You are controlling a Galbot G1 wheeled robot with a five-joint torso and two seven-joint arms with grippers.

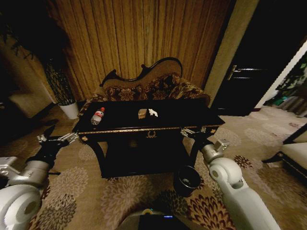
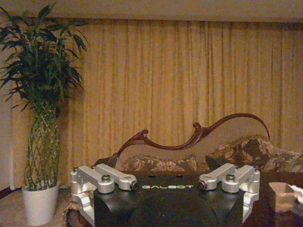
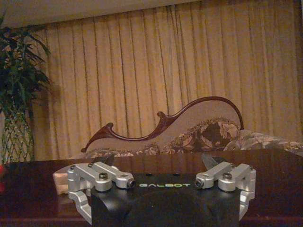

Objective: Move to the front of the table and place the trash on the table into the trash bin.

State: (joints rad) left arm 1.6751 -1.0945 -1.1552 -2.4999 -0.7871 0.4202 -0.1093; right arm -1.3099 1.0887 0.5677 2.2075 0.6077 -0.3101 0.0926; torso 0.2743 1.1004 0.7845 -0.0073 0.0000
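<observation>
1. Curtains (image 1: 144, 43) in tan folds hang behind a carved-back sofa (image 1: 148, 86), and the table (image 1: 192, 117), glossy black with a gold trim line, stands squarely before the robot on patterned carpet (image 1: 86, 187).
2. On the tabletop lie the trash pieces: a clear bottle (image 1: 97, 116) with a red cap near the left end, a small tan block (image 1: 142, 113) near the middle, and a white paper scrap (image 1: 153, 112) just beside the block.
3. Down on the carpet, the trash bin (image 1: 186, 179) sits in front of the table's right leg, close beside the right arm's forearm.
4. At the table's front left corner the left gripper (image 1: 48, 139) hovers with its fingers spread apart and nothing between them; the right gripper (image 1: 194, 133) hangs at the front edge toward the right, also wide open and empty in its wrist view.
5. Risk, as I judge it: both grippers sit well above the table edge, so a forward reach without lowering would pass over the trash.
6. The bottle lies on its side and looks likely to roll off if nudged rather than gripped.
7. The scrap touches or nearly touches the block; a grasp at one may push the other away.
8. A low swing of the right arm could tip the bin.
9. A potted plant (image 1: 60, 84) stands left of the sofa, well apart from the work.
</observation>
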